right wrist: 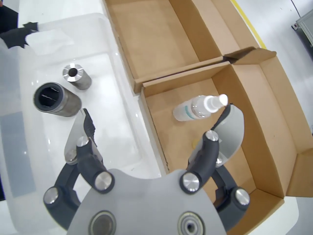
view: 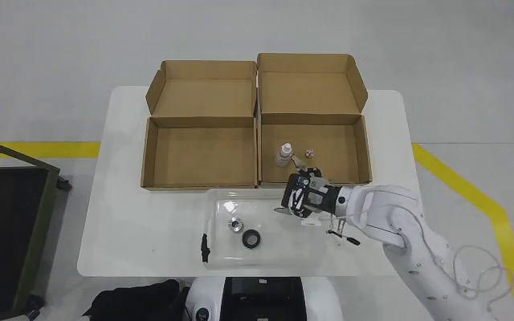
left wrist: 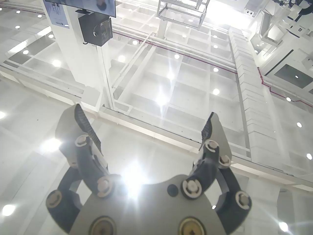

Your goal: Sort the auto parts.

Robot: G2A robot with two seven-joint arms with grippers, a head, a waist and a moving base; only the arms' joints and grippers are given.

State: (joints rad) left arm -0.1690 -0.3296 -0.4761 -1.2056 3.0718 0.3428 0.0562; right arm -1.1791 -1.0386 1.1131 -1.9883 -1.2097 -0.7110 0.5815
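Note:
A clear plastic bin point(view: 210, 210) at the table's front holds two metal parts: a dark hollow sleeve point(right wrist: 57, 100) point(view: 252, 238) and a smaller silver cylinder point(right wrist: 77, 75) point(view: 234, 224). Behind it stand two open cardboard boxes. The right box point(view: 341, 156) holds a small spray bottle point(right wrist: 193, 110) point(view: 284, 153) and a tiny part point(view: 308, 151). My right gripper point(right wrist: 156, 113) point(view: 301, 195) hangs open and empty above the seam between the bin and the right box. My left gripper point(left wrist: 146, 121) is open, empty and turned up toward the ceiling.
The left box point(view: 201, 156) has nothing in it. Both boxes' lids stand folded back toward the far side of the white table point(view: 128, 201). A small black piece point(view: 205, 245) sits on the bin's left rim.

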